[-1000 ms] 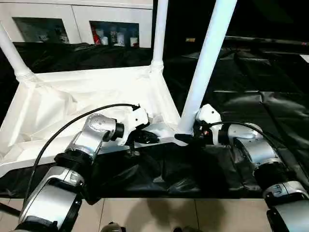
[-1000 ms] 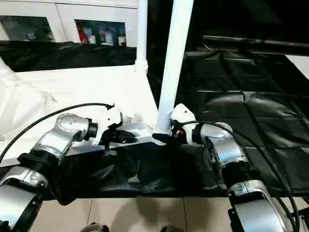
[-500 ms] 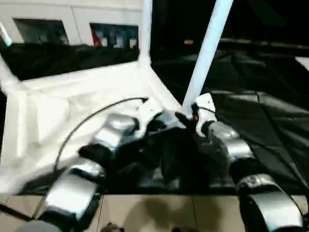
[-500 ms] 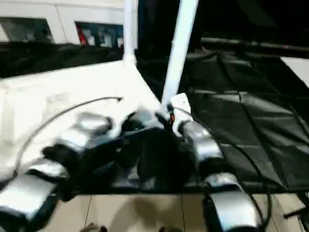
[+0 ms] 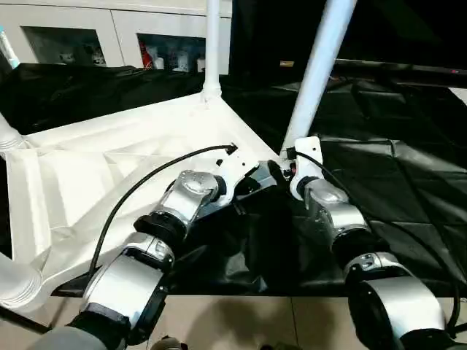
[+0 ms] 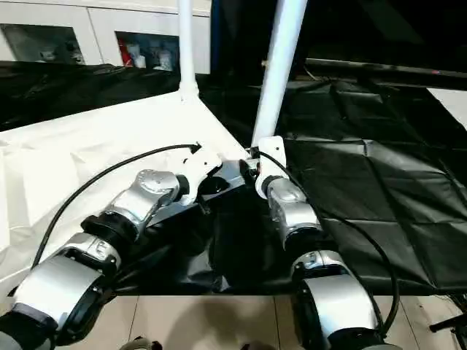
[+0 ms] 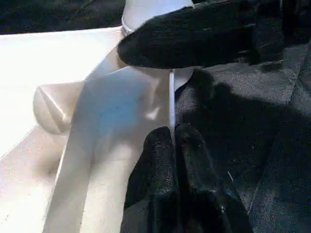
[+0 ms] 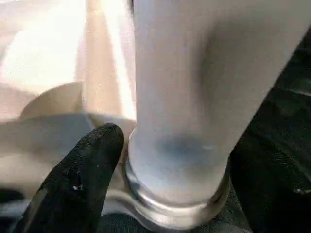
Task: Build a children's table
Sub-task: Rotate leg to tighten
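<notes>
The children's table lies upside down on a black sheet, its white top (image 5: 109,168) ribbed side up. White tube legs stand in the corner sockets: a far one (image 5: 212,44), a left one (image 5: 7,135), a near-left one (image 5: 14,281) and the nearest right one (image 5: 321,65). My right gripper (image 5: 286,166) is open, its fingers (image 8: 82,170) on either side of that right leg's base (image 8: 180,121). My left gripper (image 5: 252,186) is shut, its fingertips (image 7: 170,141) against the thin rim of the top (image 7: 112,111) just beside that corner.
A black sheet (image 5: 394,131) covers the ground under and to the right of the table. A white cabinet (image 5: 95,36) with glass doors stands at the back. Pale floor tiles (image 5: 241,324) run along the near edge.
The table has swung. Both grippers stay at the same table corner. My right forearm now points forward at the leg instead of sideways.
</notes>
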### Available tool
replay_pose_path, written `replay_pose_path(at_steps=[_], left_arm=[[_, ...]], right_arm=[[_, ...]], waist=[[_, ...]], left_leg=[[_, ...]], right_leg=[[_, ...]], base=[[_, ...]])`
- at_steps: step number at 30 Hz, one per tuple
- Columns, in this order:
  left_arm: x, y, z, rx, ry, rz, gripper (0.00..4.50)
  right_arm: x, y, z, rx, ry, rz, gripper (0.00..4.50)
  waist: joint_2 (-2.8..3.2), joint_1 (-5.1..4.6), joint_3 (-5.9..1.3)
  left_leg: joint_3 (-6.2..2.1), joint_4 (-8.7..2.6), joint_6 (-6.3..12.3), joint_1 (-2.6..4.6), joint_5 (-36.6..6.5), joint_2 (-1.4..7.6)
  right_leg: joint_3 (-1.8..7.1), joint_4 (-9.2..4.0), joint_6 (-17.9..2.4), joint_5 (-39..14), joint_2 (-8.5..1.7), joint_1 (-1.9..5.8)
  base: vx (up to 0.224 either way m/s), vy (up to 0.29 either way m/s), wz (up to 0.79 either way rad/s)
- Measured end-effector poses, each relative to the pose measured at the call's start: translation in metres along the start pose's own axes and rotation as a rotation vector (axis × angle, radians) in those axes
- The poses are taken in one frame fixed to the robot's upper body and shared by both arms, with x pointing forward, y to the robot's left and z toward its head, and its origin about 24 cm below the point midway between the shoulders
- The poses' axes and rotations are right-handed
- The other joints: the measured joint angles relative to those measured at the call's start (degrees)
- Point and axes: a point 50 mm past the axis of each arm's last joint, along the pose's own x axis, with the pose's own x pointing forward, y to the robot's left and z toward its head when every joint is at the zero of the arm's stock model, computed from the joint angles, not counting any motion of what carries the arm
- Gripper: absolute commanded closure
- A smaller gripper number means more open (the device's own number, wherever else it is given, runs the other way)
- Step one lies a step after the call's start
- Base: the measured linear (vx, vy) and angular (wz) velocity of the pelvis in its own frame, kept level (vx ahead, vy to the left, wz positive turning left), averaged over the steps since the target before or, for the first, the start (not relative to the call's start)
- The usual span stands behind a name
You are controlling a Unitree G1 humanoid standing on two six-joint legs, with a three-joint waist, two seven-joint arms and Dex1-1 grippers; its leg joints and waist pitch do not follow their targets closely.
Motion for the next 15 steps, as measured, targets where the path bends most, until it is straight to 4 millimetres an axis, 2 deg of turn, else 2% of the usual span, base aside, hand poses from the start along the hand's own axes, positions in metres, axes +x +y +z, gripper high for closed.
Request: replay_pose_path(at_steps=[3, 7, 15], left_arm=[[-0.007, 0.004, -0.002, 0.009, -0.004, -0.042, 4.5], [-0.03, 0.012, -0.014, 0.042, -0.019, -0.15, 4.5], [-0.054, 0.013, -0.023, 0.078, -0.011, -0.328, 4.5]], right_arm=[[-0.006, -0.008, 0.001, -0.074, 0.008, 0.1, 0.95], [-0.021, -0.017, 0.004, -0.209, 0.016, 0.328, 0.95], [-0.036, -0.017, 0.009, -0.287, 0.032, 0.6, 0.95]], waist=[[-0.05, -0.16, 0.03], [-0.08, -0.08, 0.05], [-0.18, 1.4, 0.11]], left_leg=[[-0.01, -0.09, 0.0, -0.02, 0.0, 0.05], [-0.07, -0.18, 0.03, -0.05, 0.0, 0.12], [0.17, 0.08, 0.08, -0.26, 0.0, 0.11]], right_leg=[[-0.08, 0.03, 0.1, 0.0, 0.02, -0.12], [-0.09, 0.1, 0.2, -0.1, 0.15, -0.28], [0.1, 0.12, 0.1, -0.1, 0.07, -0.46]], base=[[0.0, 0.0, 0.0], [0.0, 0.0, 0.0], [0.0, 0.0, 0.0]])
